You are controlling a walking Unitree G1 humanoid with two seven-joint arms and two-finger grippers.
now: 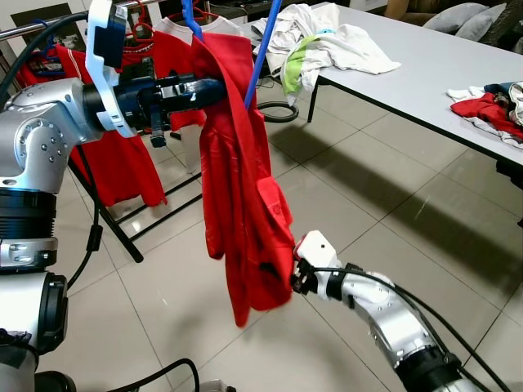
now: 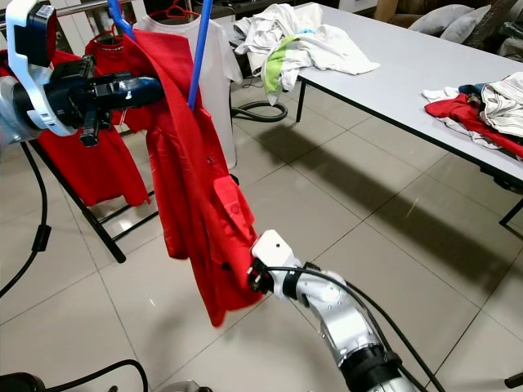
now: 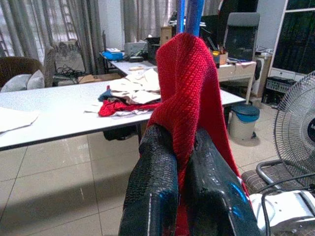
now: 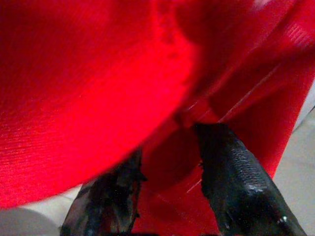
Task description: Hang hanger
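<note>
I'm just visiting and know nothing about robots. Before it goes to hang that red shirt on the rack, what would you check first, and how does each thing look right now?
1. Left gripper has the red shirt near its top: ok, its fingers are pinched on the cloth.
2. Shirt sits on the blue hanger: ok, it drapes from it, though bunched to one side.
3. Hanger hook free to go over the rail: cannot tell, the hook is cut off at the picture's top.
4. Right gripper clear of the shirt: not ok, its fingers are in the lower folds.
5. Room on the clothes rack: cannot tell; other red garments hang there.
</note>
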